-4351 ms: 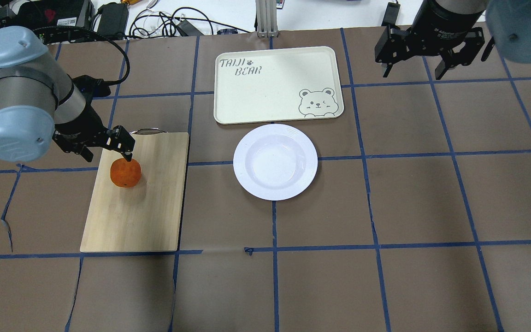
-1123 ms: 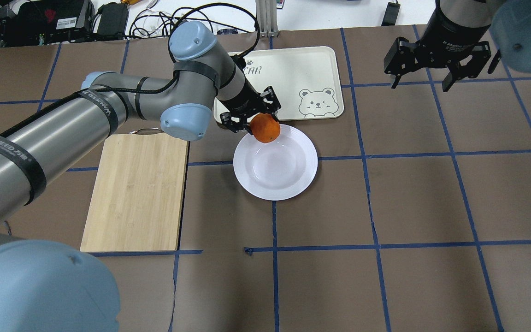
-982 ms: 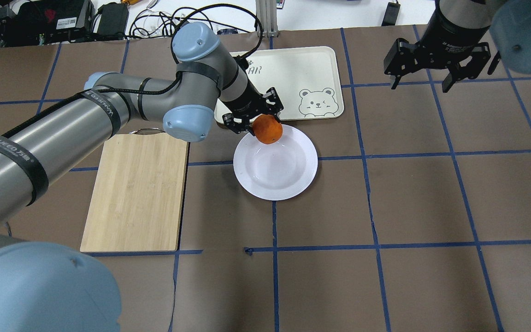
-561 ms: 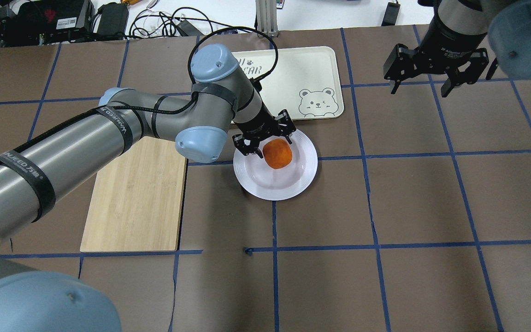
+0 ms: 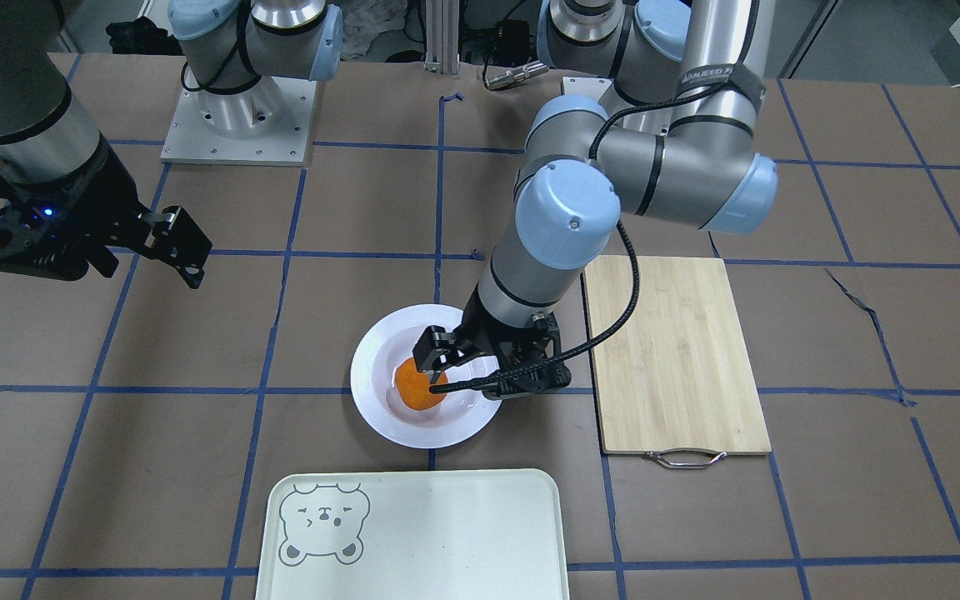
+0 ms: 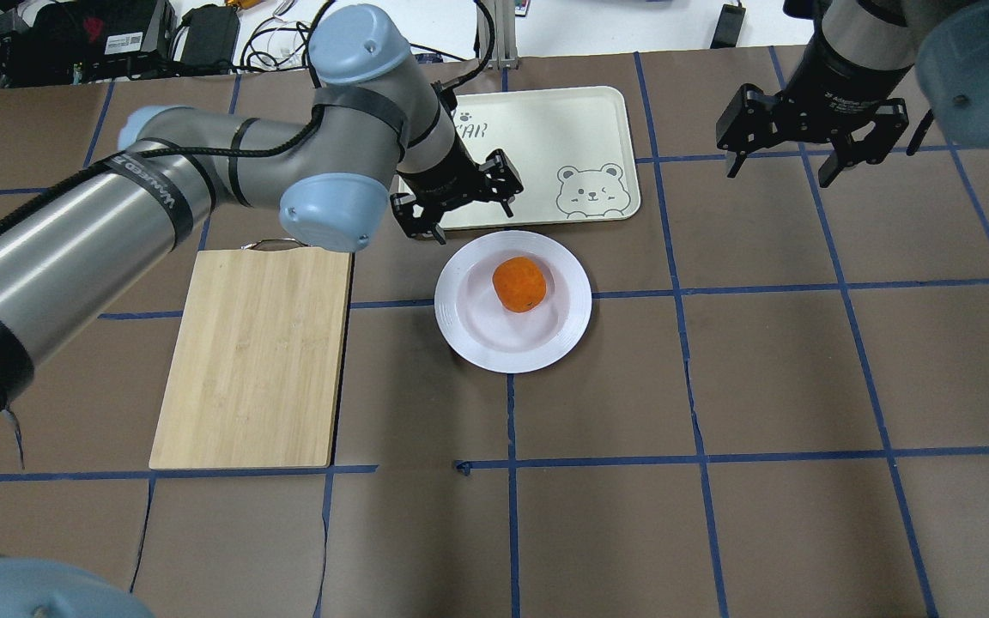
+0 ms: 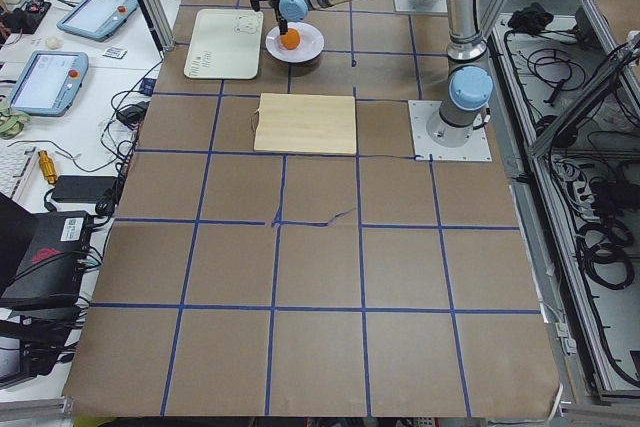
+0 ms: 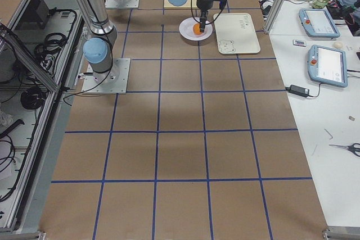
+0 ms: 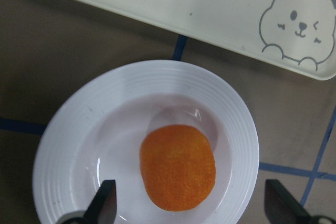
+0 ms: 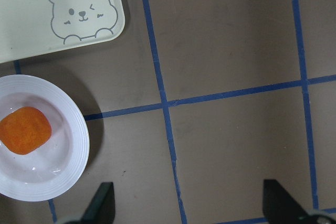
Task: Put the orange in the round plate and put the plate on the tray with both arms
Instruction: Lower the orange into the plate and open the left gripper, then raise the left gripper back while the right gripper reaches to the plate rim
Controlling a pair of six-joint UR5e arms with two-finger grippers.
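Two steps make up the task, and the first is judged complete: the small, dimpled, bright-coloured orange (image 6: 519, 284) is seen lying in the sunken centre of the glossy white round plate (image 6: 463, 330), gripped by nothing. The left pincer (image 6: 473, 219) is held above the plate's far-left side with its black fingers spread wide; in its wrist view the fingertips (image 9: 106, 199) are seen on either side of the fruit without touching it. The right pincer (image 6: 782, 172) is likewise spread and holds nothing, and it is hung well apart from the plate, above the brown paper-covered table (image 6: 803, 386) off the short end of the pale cream-green rectangular tray (image 6: 546, 129). The plate is set on the table just beside the tray's long edge, with a thin strip of table showing between them, and the light bamboo cutting board (image 6: 254, 360) lies apart on the robot's left. The step now in hand is judged to be the right pincer's lift of the plate. For that, the right pincer alone would have to be lowered to the ribbed rim and closed on it, being brought across first. The plate would then need to be raised level, so that the orange is not rolled out, and carried the short way onto the tray.
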